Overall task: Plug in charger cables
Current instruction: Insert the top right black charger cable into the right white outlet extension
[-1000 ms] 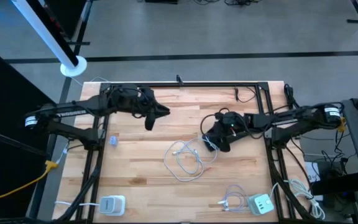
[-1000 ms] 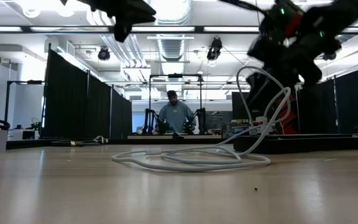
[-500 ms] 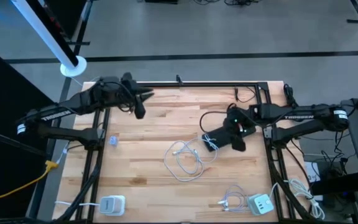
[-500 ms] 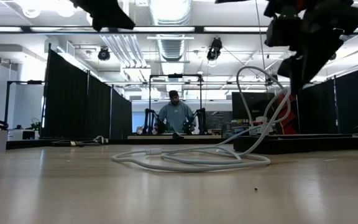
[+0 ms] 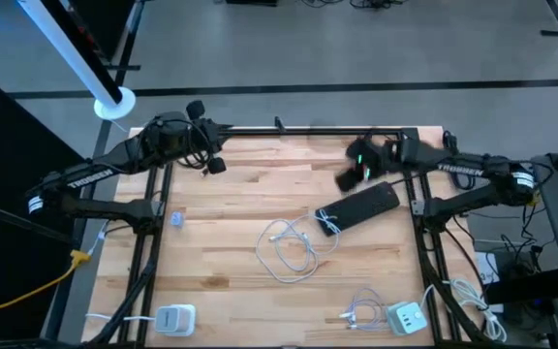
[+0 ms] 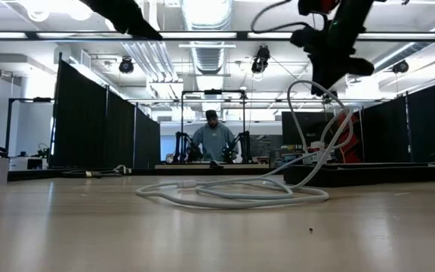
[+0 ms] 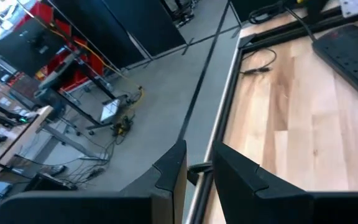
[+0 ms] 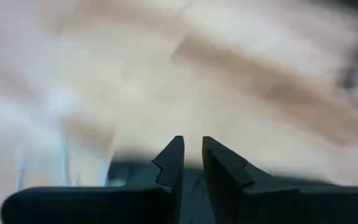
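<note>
Lying on the bare wooden table, a white charger cable is seen in loose loops near the middle, with one end touching the near end of a black power strip. In the low view the same cable is spread flat, and one strand arches up toward the strip. A second bundle of thin white cable is found near the front edge, just beside a white charger block; another white block is placed at the front left corner.

The right gripper is held in the air just behind the power strip, apart from it, and nothing is carried; its fingers are seen drawn nearly together with only a narrow slit between them. The left gripper is raised over the back left corner of the table, its fingers likewise close together and empty. A person is seen in the room beyond the table.
</note>
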### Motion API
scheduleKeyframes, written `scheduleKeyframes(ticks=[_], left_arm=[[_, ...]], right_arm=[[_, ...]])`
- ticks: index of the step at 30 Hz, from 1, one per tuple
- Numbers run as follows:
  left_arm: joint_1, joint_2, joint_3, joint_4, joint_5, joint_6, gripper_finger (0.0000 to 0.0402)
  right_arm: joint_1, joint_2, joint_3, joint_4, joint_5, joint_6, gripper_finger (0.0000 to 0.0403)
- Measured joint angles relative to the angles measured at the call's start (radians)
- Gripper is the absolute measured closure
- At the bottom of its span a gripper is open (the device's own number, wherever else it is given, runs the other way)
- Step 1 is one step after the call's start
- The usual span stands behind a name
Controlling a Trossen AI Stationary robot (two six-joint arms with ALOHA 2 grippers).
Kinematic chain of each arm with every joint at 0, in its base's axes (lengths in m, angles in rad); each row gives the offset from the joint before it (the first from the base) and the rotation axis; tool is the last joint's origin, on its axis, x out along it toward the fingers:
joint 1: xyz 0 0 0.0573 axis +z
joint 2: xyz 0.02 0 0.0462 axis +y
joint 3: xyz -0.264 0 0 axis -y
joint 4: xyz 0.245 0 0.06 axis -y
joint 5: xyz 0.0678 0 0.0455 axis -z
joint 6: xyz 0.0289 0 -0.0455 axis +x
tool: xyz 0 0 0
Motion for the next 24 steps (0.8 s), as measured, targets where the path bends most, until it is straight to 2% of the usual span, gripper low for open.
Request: scheduleKeyframes(ticks=[2,4,8,12,16,24], left_arm=[[-0.001,-0.002,0.006,-0.004,0.002,-0.022,0.0338],[-0.001,-0.004,0.01,-0.003,0.004,-0.063,0.0337],[-0.001,-0.012,0.014,-0.022,0.011,-0.158,0.0336],[-0.002,-0.024,0.014,-0.07,0.013,-0.196,0.0337],[-0.002,-0.036,0.014,-0.125,0.013,-0.204,0.0334],[-0.002,-0.038,0.014,-0.14,0.013,-0.206,0.0335]], right_arm=[[-0.123,0.043,0.049,-0.037,-0.036,0.029,0.0339],[-0.221,0.101,0.075,-0.051,-0.095,-0.02,0.0321],[-0.349,0.233,0.102,-0.054,-0.215,-0.088,0.027],[-0.391,0.344,0.126,-0.062,-0.166,-0.134,0.0221],[-0.418,0.432,0.15,-0.078,-0.133,-0.152,0.0195],[-0.456,0.536,0.156,-0.191,-0.013,-0.204,0.0203]])
